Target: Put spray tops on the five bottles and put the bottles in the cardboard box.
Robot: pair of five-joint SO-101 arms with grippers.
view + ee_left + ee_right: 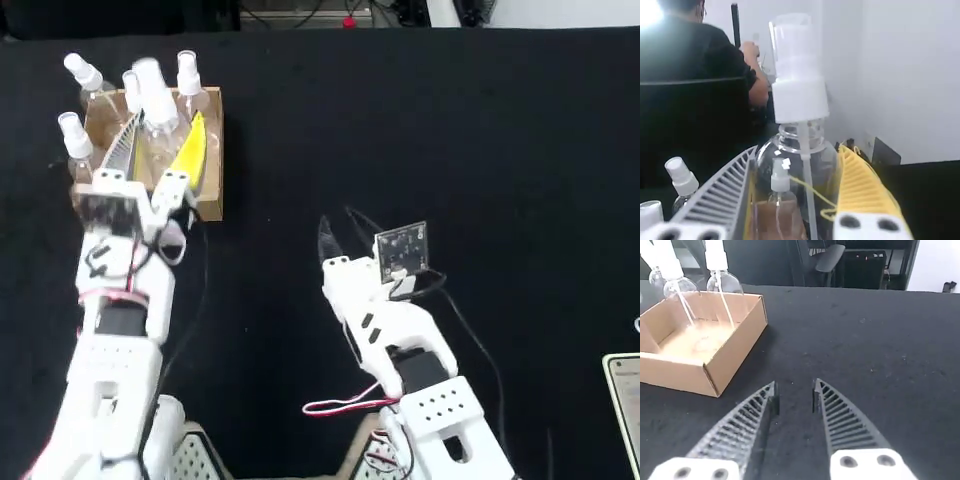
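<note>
Bottle with spray top on, upright, long axis vertical. Left gripper clasps it round the body, grey finger on one side, yellow on the other, and the top sticks up clear above the tips. It is held over box, which sits at 10 o'clock on table in the high view. Cardboard shows through the clear body low down in the left wrist view; can't tell if the base touches the box floor. Other bottles, four, all capped, stand along the box's 9-to-12 side, near the held one, so probably little room to drift that way. Right gripper is empty, jaws a little apart, low over the table, well apart from the box at its 4 o'clock. Left arm is far nearer and on the job. Judgement: last bottle, final step. Coming move looks like straight down along the bottle's axis, then let go and lift out vertically; tilting risks knocking neighbours.
</note>
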